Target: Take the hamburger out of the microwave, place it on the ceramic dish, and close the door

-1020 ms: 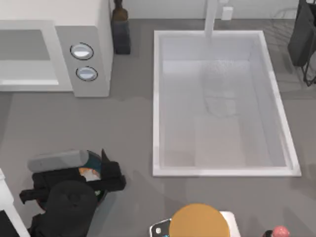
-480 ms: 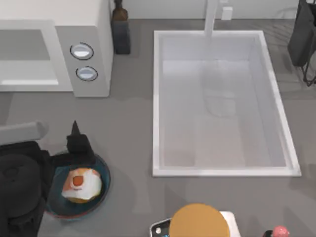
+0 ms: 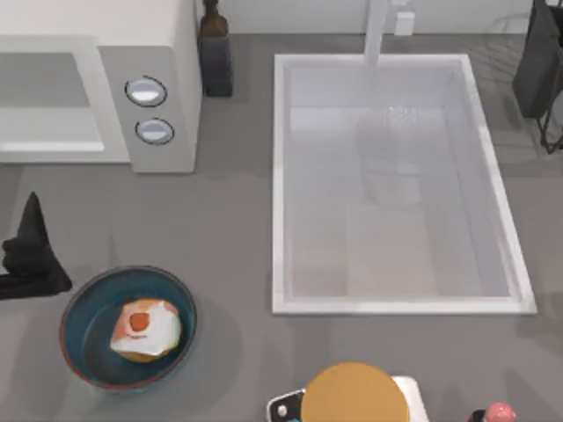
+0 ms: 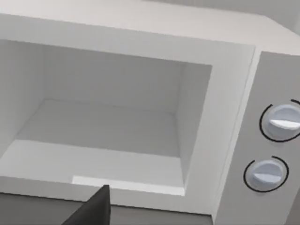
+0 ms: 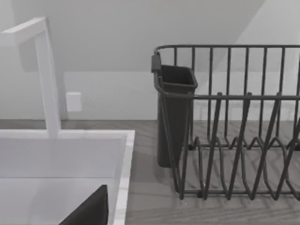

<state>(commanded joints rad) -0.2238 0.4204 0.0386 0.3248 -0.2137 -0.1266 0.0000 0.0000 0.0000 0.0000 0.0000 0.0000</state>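
We see a grey desk (image 3: 229,220) from above. At its upper left stands the large white box microwave (image 3: 167,35), its grey cavity (image 4: 108,126) open and bare inside, with two round silver-white knobs (image 3: 146,91) stacked on a grey panel at its right side.

At the lower left of the desk sits the round ceramic dish (image 3: 84,299), with a thin reddish-brown rim and a dark teal inside. The small hamburger (image 3: 146,329), an orange-tan bun with white patches and a red-orange spot, lies inside the dish, toward its right half.

Our left pincer (image 3: 31,255) shows as a black pointed shape at the far left edge of the desk, just above and to the left of the dish and below the microwave. It is apart from both the dish and the hamburger and grips nothing; we cannot tell whether its fingers are spread or closed. In the left wrist view, one dark fingertip (image 4: 93,211) points toward the microwave's open cavity.

A big white rectangular sink basin (image 3: 396,290) takes up the right half of the desk, with a white tap (image 5: 47,79) at its far rim. A dark wire dish rack (image 5: 234,140) with a dark cup-shaped holder (image 5: 173,112) stands beside the sink. A plain orange-tan round disc (image 3: 355,394) sits at the near edge of the desk.
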